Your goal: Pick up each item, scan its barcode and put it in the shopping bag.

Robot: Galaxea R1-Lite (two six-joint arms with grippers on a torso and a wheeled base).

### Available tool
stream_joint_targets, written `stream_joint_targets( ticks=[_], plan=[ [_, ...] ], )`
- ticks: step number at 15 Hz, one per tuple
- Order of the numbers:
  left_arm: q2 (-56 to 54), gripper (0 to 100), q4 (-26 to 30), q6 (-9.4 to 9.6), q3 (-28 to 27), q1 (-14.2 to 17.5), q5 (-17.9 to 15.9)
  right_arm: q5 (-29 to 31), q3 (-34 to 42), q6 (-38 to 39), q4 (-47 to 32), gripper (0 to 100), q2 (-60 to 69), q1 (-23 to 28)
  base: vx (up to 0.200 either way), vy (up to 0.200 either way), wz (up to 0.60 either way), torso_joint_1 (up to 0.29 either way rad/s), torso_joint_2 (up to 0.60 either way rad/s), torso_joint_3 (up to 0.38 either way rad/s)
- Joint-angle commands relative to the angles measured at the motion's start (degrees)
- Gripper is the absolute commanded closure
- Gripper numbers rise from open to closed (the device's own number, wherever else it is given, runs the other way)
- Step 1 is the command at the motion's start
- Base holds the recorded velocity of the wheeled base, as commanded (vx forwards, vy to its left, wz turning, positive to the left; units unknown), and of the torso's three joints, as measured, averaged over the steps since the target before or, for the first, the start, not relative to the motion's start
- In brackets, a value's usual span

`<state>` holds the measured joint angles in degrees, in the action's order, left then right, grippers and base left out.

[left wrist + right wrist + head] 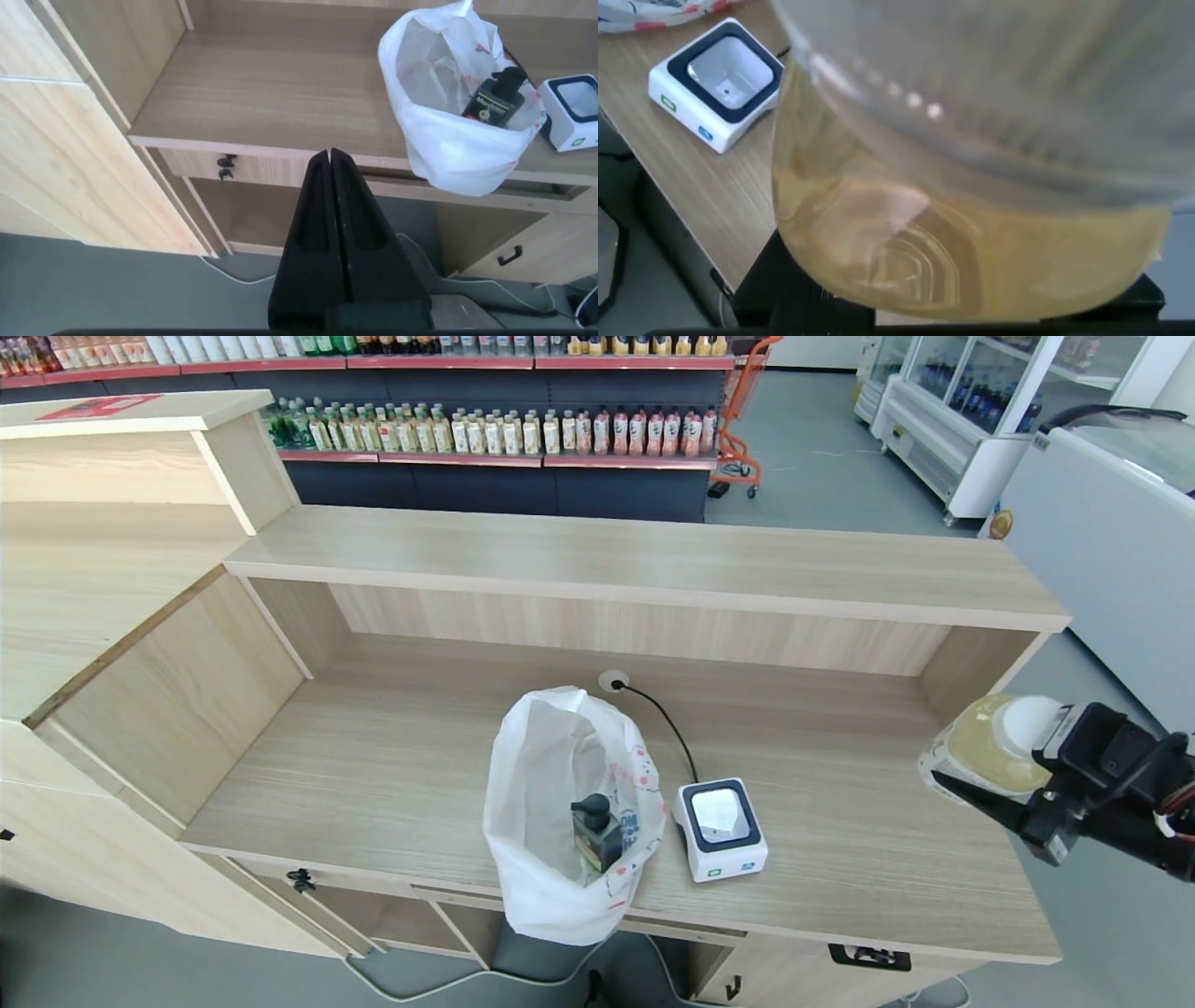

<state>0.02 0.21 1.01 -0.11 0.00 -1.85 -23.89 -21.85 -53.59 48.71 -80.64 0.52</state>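
Note:
My right gripper is shut on a clear bottle of yellow liquid with a white cap, held in the air off the counter's right end. Up close, the bottle hides the fingers in the right wrist view. The white barcode scanner stands on the counter right of the white shopping bag. Inside the bag stands a dark pump bottle. My left gripper is shut and empty, held up in front of the counter's left part.
The wooden counter has a raised back shelf and side walls. A black cable runs from the scanner to a hole at the back. Drawers and a cabinet handle sit under the counter. Store shelves and freezers stand behind.

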Motion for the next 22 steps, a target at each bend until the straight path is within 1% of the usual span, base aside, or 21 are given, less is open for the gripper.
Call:
stream_joint_targets(
  ticks=[1,3,4,7,11,15,17,22],
  plan=[
    [-0.02,100,-0.03,0.04,-0.07,0.0,0.01,-0.89,-0.39,-0.02,3.76,100,-7.51,-2.19,0.0,0.2,0.0,0.002,0.0,0.007],
    [-0.02,100,-0.03,-0.05,0.02,0.0,0.01,-1.24,-0.04,-0.11,8.5,100,-12.26,-3.51,0.0,0.2,0.0,0.002,0.0,0.005],
    [0.06,100,-0.03,-0.22,0.02,0.0,0.01,-1.33,-0.22,-0.11,10.52,100,-14.46,-3.6,0.0,0.0,0.0,0.0,0.0,0.0],
    [0.06,100,0.06,-0.31,0.02,0.0,0.01,-2.65,-1.88,-0.99,19.93,100,-23.42,-3.86,0.0,0.0,0.0,0.0,0.0,0.0],
    [0.06,100,0.06,-0.31,-0.07,0.0,0.01,-5.73,-2.32,-2.4,26.87,100,-30.54,-3.86,0.0,0.0,0.0,0.0,0.0,0.0],
    [0.06,100,0.06,-0.31,0.02,0.0,0.01,-7.31,-3.47,-2.66,28.19,100,-32.91,-4.48,0.0,0.0,0.0,0.0,0.0,0.0],
    [0.06,100,-0.03,-0.31,0.02,0.0,0.01,-8.19,-3.47,-4.24,31.0,100,-35.02,-4.74,0.0,0.0,0.0,0.0,0.0,0.0],
    [-0.02,100,0.06,-0.31,0.02,0.0,0.01,-8.36,-5.49,-4.33,31.53,100,-37.84,-7.64,0.0,0.0,0.0,0.0,0.0,0.0]
  ],
)
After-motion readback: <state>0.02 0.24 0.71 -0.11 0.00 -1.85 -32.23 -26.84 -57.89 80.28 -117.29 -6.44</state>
